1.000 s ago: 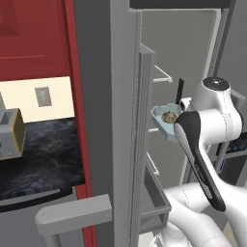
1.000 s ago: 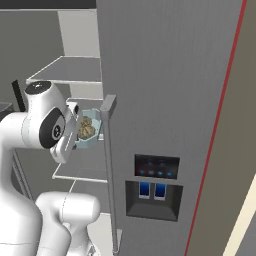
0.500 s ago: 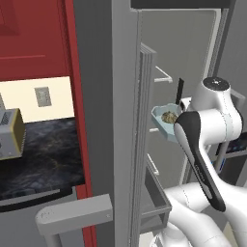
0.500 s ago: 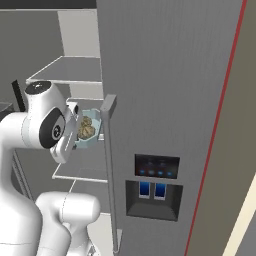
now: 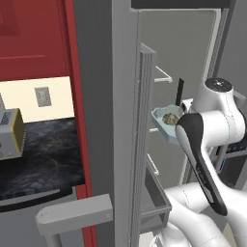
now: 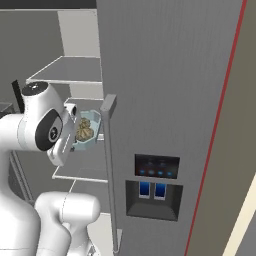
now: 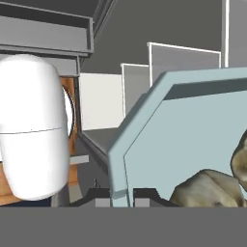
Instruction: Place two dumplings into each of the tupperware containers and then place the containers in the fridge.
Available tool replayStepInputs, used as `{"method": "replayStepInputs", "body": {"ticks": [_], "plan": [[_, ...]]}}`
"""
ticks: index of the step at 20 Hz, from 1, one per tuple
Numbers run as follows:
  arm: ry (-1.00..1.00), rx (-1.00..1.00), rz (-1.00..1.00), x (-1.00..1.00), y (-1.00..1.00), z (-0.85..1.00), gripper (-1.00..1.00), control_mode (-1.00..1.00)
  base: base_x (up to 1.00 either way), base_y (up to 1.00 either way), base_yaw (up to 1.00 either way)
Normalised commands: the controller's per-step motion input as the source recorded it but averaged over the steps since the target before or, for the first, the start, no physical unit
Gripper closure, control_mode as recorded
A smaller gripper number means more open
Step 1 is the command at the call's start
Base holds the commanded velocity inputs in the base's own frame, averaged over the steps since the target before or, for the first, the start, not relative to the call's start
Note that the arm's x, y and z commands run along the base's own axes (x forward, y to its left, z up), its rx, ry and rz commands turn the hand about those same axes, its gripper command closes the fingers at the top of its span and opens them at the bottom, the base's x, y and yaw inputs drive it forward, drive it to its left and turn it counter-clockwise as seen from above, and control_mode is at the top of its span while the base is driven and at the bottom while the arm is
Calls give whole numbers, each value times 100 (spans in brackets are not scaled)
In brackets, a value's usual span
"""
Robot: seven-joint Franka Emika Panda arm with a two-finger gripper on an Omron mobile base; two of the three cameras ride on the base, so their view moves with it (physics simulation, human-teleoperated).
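1. Tupperware container [image 5: 164, 126], the small pale blue one with cut corners, hangs in the air inside the open fridge [image 5: 193, 58], just past the edge of the thick grey door [image 5: 123, 120] in the left base view.
2. Left of that door, a dark speckled bench [image 5: 43, 154] lies below a red cabinet [image 5: 34, 43].
3. From the right base view, the container [image 6: 90, 131] sits between the white arm and the grey bar handle [image 6: 109, 165], above a white wire shelf [image 6: 82, 172] and below another shelf [image 6: 70, 72].
4. 2 olive-brown dumplings [image 6: 84, 131] lie inside it, touching each other.
5. Along the hand view, the pincer [image 7: 121, 195] is pressed together on the container's rim [image 7: 118, 159], its 2 dark tips on either side of the wall.
6. The dumplings [image 7: 212, 185] rest against the tray floor at lower right.
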Motion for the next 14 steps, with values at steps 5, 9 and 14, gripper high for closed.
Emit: {"method": "replayStepInputs", "body": {"ticks": [5, 9, 14], "plan": [[-8, 0, 0, -55, 0, 1, 100, -100, 0, 0, 0], [-11, 0, 0, -15, 2, 21, 100, -100, 0, 0, 0], [-7, 0, 0, -25, 1, 22, 100, -100, 0, 0, 0]]}}
